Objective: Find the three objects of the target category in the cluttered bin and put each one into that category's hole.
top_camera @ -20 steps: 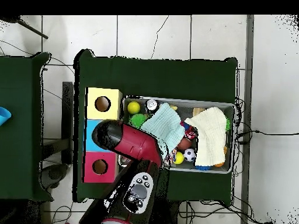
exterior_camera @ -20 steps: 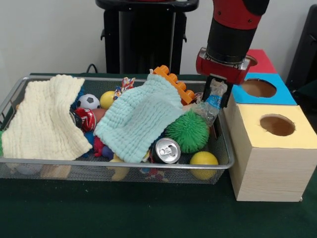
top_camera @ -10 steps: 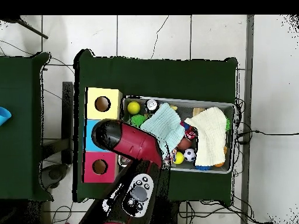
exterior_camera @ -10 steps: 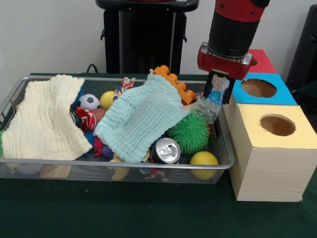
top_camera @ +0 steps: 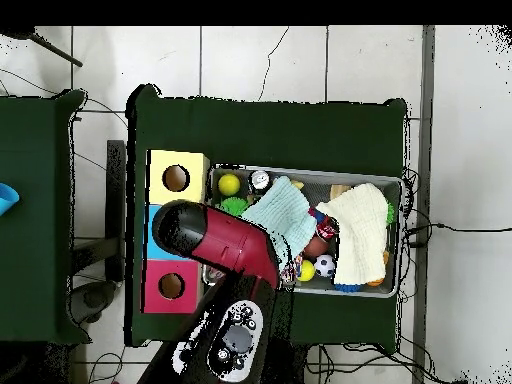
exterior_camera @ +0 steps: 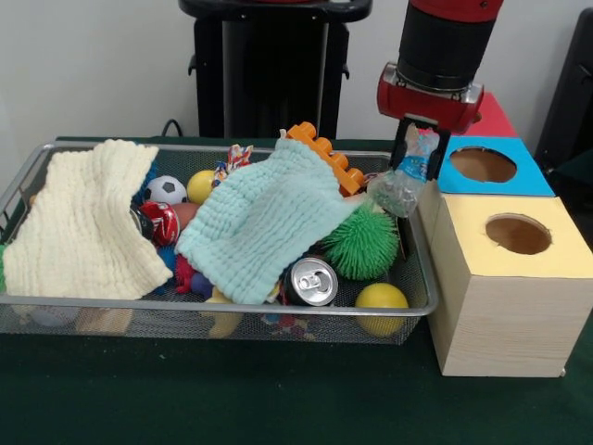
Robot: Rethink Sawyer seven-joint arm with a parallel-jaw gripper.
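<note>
From where I stand across the worktop (exterior_camera: 232,399), the claw (exterior_camera: 419,153) hangs at about two o'clock in my view, clamped on a small clear bottle (exterior_camera: 406,176) with a blue-and-white label. The bottle dangles tilted from the black fingers (exterior_camera: 400,148), its crumpled lower end pointing toward seven o'clock, still touching the clutter and hanging over the right end of the wire bin (exterior_camera: 213,306), just beside the wooden boxes. Directly at three o'clock from the bottle sits the blue-topped box (exterior_camera: 519,181) with its round dark hole (exterior_camera: 482,164); the bottle is near it but not over the opening. The yellow-topped box (exterior_camera: 505,297) stands at its near side and the red-topped box (exterior_camera: 491,116) behind. Below the bottle, inside the bin, lie a spiky green ball (exterior_camera: 361,246), a yellow ball (exterior_camera: 381,298) and a silver can (exterior_camera: 310,280). A mint cloth (exterior_camera: 259,218) covers the middle of the bin, an orange block (exterior_camera: 324,153) peeks at its twelve o'clock edge, and a cream cloth (exterior_camera: 83,218) drapes the end at nine o'clock. Looking straight down, the red arm (top_camera: 220,245) hides the claw and reaches over the blue box.
</note>
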